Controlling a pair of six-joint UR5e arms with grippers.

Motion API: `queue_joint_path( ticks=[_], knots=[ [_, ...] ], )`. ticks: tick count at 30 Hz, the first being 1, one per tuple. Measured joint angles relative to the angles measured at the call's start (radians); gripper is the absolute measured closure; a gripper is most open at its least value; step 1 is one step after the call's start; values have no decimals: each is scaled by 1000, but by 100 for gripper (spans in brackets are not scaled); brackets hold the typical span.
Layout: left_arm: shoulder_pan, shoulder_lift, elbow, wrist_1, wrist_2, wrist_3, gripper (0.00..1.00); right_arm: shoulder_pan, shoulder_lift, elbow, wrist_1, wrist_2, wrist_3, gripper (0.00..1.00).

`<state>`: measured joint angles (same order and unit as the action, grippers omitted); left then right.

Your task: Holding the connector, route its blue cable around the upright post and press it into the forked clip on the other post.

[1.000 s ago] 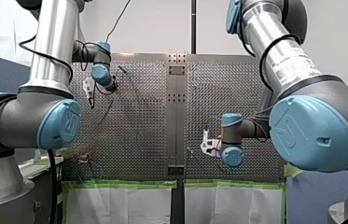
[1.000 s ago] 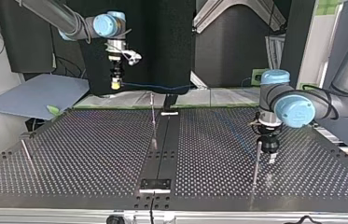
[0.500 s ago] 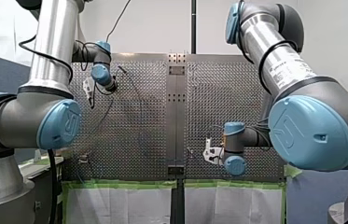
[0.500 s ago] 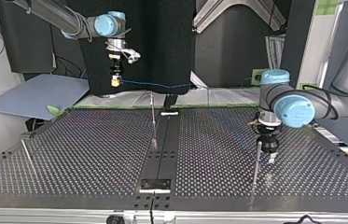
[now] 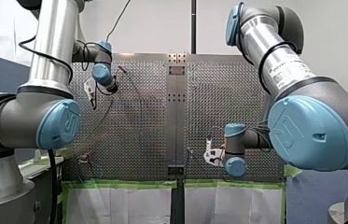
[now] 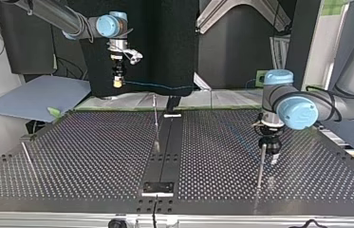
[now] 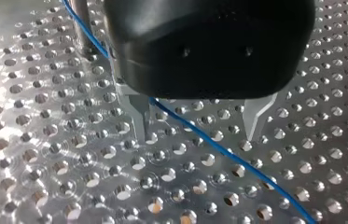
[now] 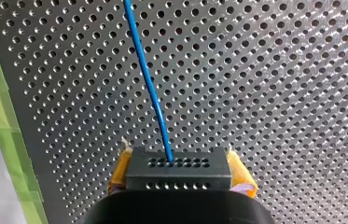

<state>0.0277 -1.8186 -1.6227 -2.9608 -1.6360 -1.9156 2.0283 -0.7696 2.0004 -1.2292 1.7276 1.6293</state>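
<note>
My right gripper (image 8: 179, 173) is shut on the black connector (image 8: 177, 169), which sits between its yellow pads. The blue cable (image 8: 147, 79) leaves the connector and runs ahead over the perforated plate. In the top view this gripper (image 6: 116, 81) hangs high at the back left, and the cable (image 6: 160, 87) stretches from it toward the right. My left gripper (image 7: 198, 134) stands open just above the plate, with the cable (image 7: 218, 147) passing between its metal fingers (image 7: 140, 114). It (image 6: 268, 146) is beside an upright post (image 6: 261, 164), which also shows in the left wrist view (image 7: 81, 28).
A thin post (image 6: 155, 121) stands at the plate's middle, by the dark centre strip (image 6: 161, 156). Another post (image 6: 26, 154) leans at the top view's left edge. Green tape (image 5: 125, 184) lines the near edge in the front view. A blue-grey sheet (image 6: 37, 97) lies off the table.
My right gripper, still holding the connector, moved toward the green-taped edge in the front view and rose a little in the top view. My left gripper shifted slightly left in the top view.
</note>
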Motion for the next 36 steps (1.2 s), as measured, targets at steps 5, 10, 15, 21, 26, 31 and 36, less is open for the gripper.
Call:
queue_joint_path(
  ticks=[5,10,15,21,26,31,36],
  knots=[
    [6,4,-16,-39,-40,-39,2,0,0,0,-1,-1,1,100],
    [9,32,-54,-58,-70,-31,2,0,0,0,-4,-11,2,100],
    [11,77,-101,-71,-103,12,2,0,0,-1,-6,-18,3,100],
    [12,125,-149,-113,-149,60,2,-10,0,-1,-6,-20,8,100],
    [12,165,-144,-152,-188,99,2,-18,0,-1,-6,-27,11,100],
    [8,210,-104,-197,-228,144,2,-21,0,-1,-4,-50,29,100],
    [3,251,-63,-238,-236,185,2,-19,0,-2,-5,-60,38,100]
  ],
)
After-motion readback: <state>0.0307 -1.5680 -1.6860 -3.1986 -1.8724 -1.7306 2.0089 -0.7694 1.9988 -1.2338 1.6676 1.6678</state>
